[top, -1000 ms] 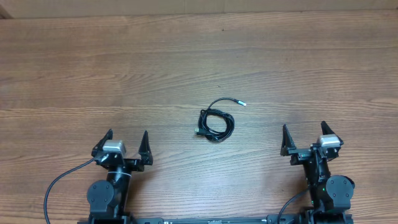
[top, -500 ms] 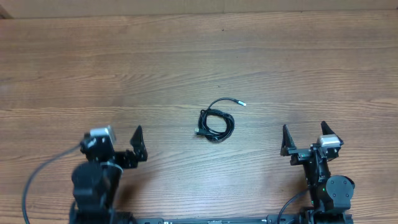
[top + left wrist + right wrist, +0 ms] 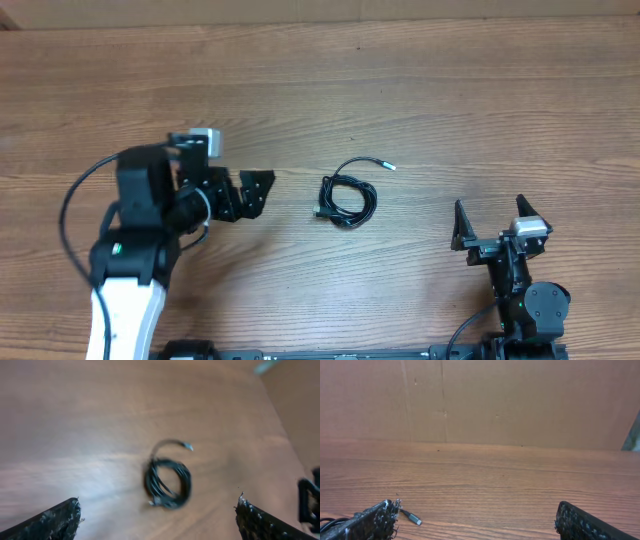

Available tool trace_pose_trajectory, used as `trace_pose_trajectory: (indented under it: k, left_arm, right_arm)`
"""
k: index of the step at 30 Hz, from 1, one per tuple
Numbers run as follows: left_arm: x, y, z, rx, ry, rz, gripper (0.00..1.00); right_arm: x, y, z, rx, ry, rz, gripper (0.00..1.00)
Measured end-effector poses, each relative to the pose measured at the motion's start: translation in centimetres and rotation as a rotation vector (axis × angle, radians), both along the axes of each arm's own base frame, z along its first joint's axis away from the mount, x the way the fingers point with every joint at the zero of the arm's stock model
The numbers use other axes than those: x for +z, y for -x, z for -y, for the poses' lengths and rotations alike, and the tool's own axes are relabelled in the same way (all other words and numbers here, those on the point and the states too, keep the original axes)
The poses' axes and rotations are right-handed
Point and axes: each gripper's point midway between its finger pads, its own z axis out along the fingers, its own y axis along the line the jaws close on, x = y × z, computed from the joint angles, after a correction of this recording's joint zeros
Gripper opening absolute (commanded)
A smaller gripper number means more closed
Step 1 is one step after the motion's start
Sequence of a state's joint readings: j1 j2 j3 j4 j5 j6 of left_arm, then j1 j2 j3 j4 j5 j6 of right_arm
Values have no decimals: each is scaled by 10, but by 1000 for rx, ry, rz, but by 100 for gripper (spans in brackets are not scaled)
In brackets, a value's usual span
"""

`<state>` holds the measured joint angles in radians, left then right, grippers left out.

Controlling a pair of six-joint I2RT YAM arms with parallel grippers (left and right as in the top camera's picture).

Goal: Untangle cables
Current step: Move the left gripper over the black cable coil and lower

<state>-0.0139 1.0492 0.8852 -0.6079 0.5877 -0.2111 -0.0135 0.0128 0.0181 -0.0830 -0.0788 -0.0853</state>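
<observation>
Cables (image 3: pixel 346 198) coiled mid-frame, silver tip trailing upper right. Left gripper (image 3: pixel 257 191) near their left, spread wide, empty; right gripper (image 3: pixel 489 220) lower right, likewise. Better pinch one outer loop, not the knot.

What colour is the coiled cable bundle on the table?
Black cables, one plug end silver-tipped; clearest in the overhead view.

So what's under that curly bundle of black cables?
Only the brown wooden table shows beneath the coiled bundle of thin black cables. Bare wood shows through its loops; the spot directly under the strands is covered.
</observation>
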Motion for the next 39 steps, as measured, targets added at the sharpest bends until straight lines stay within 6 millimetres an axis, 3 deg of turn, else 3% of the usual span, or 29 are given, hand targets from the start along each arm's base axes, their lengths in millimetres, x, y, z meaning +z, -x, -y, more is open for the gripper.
trace_pose_trajectory:
  k: [4,9,13,22,27,32,39]
  left_arm:
    - [-28,-2,14,-47,70,-139,96]
    - [-55,-2,37,-104,51,-228,98]
    - [-73,0,68,-165,-97,-196,100]
    - [-108,-16,125,-181,-409,-2,85]
    - [-137,-32,133,-158,-462,6,79]
    - [-150,-44,138,-133,-460,21,60]
    - [-169,-42,136,-66,-431,-62,59]
  right_arm:
    - [0,0,0,0,0,1,100]
    - [0,0,0,0,0,0,100]
    - [0,0,0,0,0,0,100]
    - [0,0,0,0,0,1,100]
    - [0,0,0,0,0,0,100]
    - [0,0,0,0,0,0,100]
    - [0,0,0,0,0,1,100]
